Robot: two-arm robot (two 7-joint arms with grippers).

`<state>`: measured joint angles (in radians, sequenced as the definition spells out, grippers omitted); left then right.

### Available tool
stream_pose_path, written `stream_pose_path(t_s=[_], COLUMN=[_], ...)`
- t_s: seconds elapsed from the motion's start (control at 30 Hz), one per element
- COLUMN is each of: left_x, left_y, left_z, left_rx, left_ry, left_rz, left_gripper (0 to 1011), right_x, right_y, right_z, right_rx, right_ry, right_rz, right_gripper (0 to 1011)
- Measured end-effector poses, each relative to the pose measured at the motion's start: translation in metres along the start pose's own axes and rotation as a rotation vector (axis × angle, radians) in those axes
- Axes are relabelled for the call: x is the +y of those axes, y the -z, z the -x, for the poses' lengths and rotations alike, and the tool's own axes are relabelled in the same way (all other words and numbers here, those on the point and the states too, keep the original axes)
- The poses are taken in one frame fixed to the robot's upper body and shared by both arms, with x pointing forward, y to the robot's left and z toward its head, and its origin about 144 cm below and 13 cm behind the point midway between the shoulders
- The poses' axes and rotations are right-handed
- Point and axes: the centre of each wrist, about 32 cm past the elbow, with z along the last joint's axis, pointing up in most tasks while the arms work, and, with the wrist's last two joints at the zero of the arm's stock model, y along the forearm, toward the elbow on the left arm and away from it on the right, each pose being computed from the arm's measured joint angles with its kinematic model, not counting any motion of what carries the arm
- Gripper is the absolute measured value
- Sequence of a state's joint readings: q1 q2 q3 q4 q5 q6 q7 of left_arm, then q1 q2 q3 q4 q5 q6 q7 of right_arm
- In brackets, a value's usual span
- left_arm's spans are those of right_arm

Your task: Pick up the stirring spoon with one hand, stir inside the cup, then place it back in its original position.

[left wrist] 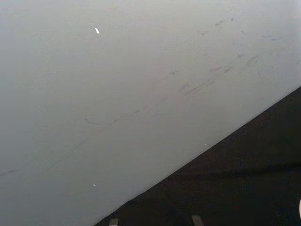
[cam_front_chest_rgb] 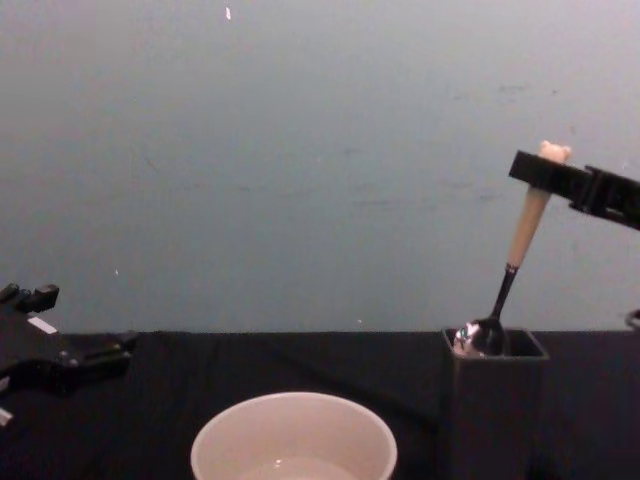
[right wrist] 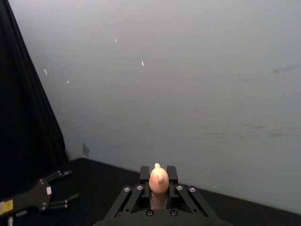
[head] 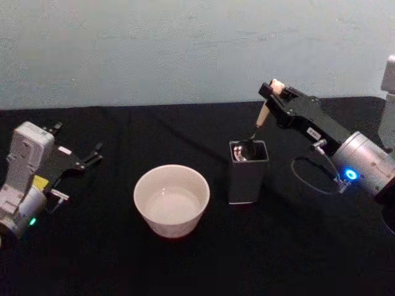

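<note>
**Head view.**
- Cream cup (head: 171,200): around the middle of the desk.
- Dark grey holder (head: 248,171): upright, just beside the cup on its right.
- Stirring spoon (head: 263,116): tilted, with its bowl in the holder's mouth.
- Right gripper (head: 275,88): pinching the top of the spoon's handle.
- Left gripper (head: 92,154): fingers spread, by the desk's left edge, well apart from the cup.

**Left wrist view.**
- Grey wall (left wrist: 117,94) above the black desk.

**Right wrist view.**
- The spoon's bear head is clamped between the right gripper's fingers (right wrist: 145,175).

**Chest view.**
- The spoon's bowl sits level with the holder's rim.
</note>
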<state>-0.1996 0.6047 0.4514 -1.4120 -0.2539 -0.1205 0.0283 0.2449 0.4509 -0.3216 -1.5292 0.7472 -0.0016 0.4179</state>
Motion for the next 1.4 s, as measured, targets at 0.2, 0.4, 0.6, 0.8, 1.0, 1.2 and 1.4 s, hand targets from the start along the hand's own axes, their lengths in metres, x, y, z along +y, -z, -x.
stream_pose_path(t_s=[0.2, 0.4, 0.6, 0.8, 1.0, 1.2, 1.4], left_x=[0.000, 0.000, 0.000, 0.000, 0.000, 0.000, 0.000], left_y=[0.000, 0.000, 0.000, 0.000, 0.000, 0.000, 0.000], left_z=[0.000, 0.000, 0.000, 0.000, 0.000, 0.000, 0.000], left_rx=[0.000, 0.000, 0.000, 0.000, 0.000, 0.000, 0.000], left_ry=[0.000, 0.000, 0.000, 0.000, 0.000, 0.000, 0.000], left_rz=[0.000, 0.000, 0.000, 0.000, 0.000, 0.000, 0.000], left_gripper=[1001, 1001, 1001, 1001, 1002, 1002, 1001], right_x=[0.000, -0.001, 0.001, 0.002, 0.004, 0.005, 0.005], right_y=[0.009, 0.017, 0.027, 0.033, 0.038, 0.040, 0.040], right_z=[-0.002, -0.004, -0.006, -0.007, -0.008, -0.009, -0.009], right_rx=[-0.006, -0.011, -0.002, 0.001, 0.001, 0.001, -0.003], right_ry=[0.003, 0.011, 0.026, 0.035, 0.043, 0.045, 0.048], right_rz=[0.036, 0.072, 0.111, 0.134, 0.153, 0.161, 0.164], right_gripper=[213, 213, 213, 213, 213, 213, 213])
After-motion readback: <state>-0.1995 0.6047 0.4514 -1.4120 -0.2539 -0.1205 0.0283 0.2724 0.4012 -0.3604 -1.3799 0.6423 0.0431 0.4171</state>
